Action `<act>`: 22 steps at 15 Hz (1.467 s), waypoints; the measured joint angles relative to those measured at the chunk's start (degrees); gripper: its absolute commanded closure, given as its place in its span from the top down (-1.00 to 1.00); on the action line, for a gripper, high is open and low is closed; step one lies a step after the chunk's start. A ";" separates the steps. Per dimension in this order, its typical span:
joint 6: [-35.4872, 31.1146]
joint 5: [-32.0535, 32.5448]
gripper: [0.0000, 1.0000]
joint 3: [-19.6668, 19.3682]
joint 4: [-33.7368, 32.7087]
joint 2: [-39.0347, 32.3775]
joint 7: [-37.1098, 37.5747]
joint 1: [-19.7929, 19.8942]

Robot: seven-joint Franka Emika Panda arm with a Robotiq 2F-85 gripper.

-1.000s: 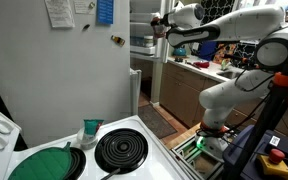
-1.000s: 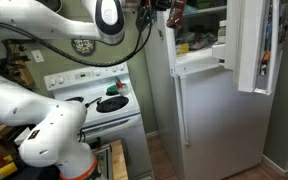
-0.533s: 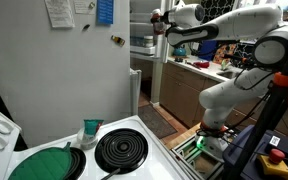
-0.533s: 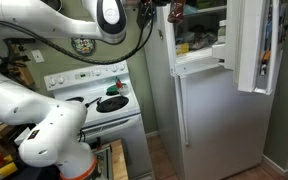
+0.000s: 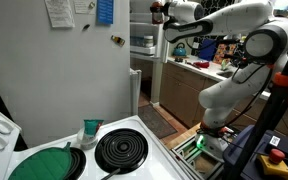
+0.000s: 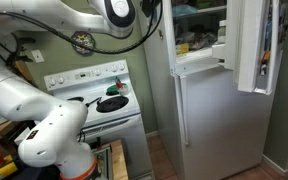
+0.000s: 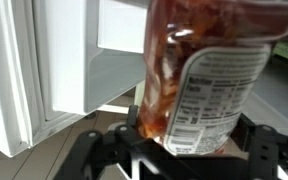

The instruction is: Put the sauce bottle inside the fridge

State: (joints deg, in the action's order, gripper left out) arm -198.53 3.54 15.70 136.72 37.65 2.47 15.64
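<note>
wrist view: my claw (image 7: pixel 184 148) is clenched on the sauce bottle (image 7: pixel 212 70), whose long axis runs upright, across the jaws. the bottle hangs high beside the fridge (image 7: pixel 44 70), whose open inside lies just ahead, i judge.

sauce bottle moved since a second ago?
Yes. In an exterior view the sauce bottle has risen along the front edge of the fridge and is now near the picture's top.

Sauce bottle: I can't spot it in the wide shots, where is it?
Wrist view: the sauce bottle fills the centre, gripped by the hand, with the open fridge to its left.
</note>
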 measured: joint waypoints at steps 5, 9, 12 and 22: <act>-7.47 -0.16 0.19 1.13 -5.41 -4.29 0.00 2.70; -12.07 -1.72 0.19 4.29 -10.50 -8.49 -0.01 6.99; -13.31 -5.05 0.19 8.37 -14.40 -11.28 -0.92 11.00; -13.43 -13.83 0.19 22.72 -23.99 -19.29 -7.28 23.66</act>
State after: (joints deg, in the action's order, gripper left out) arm -211.96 -10.29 38.42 112.73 18.36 -4.80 39.30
